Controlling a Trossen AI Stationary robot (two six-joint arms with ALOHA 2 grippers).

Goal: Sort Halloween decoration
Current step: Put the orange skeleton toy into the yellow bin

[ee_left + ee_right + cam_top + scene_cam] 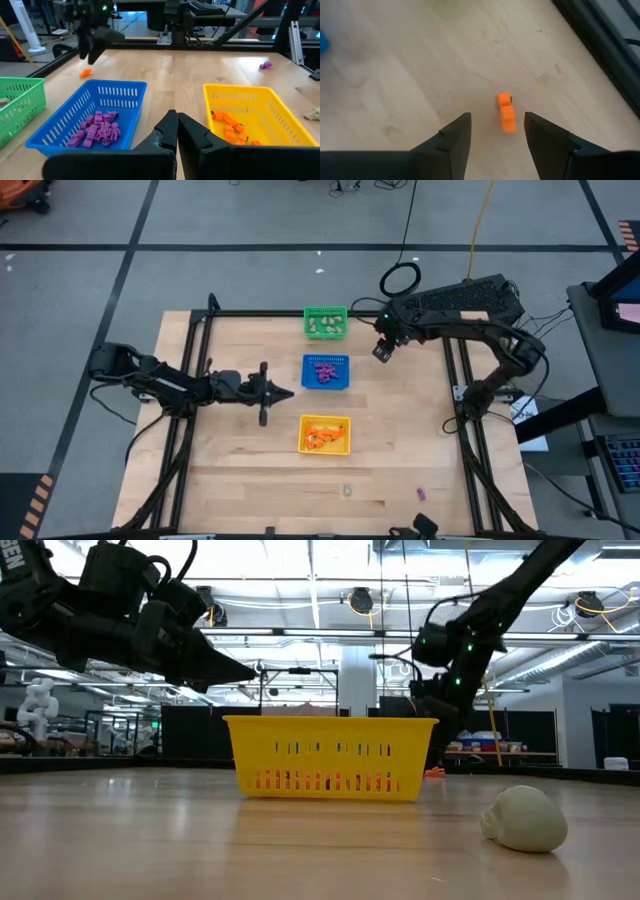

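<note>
While your right pincer hangs over a stray piece, status below.

Right pincer (494,131): fingers spread wide, nothing between them; an orange trinket (505,111) lies on the bare worktop (230,470) just ahead of the gap, untouched.
Why there: looks like you are lined up for a pick; the piece sits outside any basket, so it needs moving to the yellow basket (325,434), which already holds the orange ones.
Right arm pose: reaches in from the right side, wrist pointing down at the worktop, tips beside the green basket (325,323) and well apart from the yellow one.
Left pincer (283,392): closed tight, holding nothing; the fingers meet in its own wrist view.
Left arm pose: stretched level across the worktop, tips just short of the baskets, between blue and yellow. My read is it's parked clear of the right arm's path.
Sorted so far: purple pieces (97,132) in the blue basket (326,371), pale ones in the green basket, orange ones in yellow.
Still loose: a pale skull-like piece (524,819) and a purple trinket (421,494) near the front edge, both well apart from the baskets.
</note>
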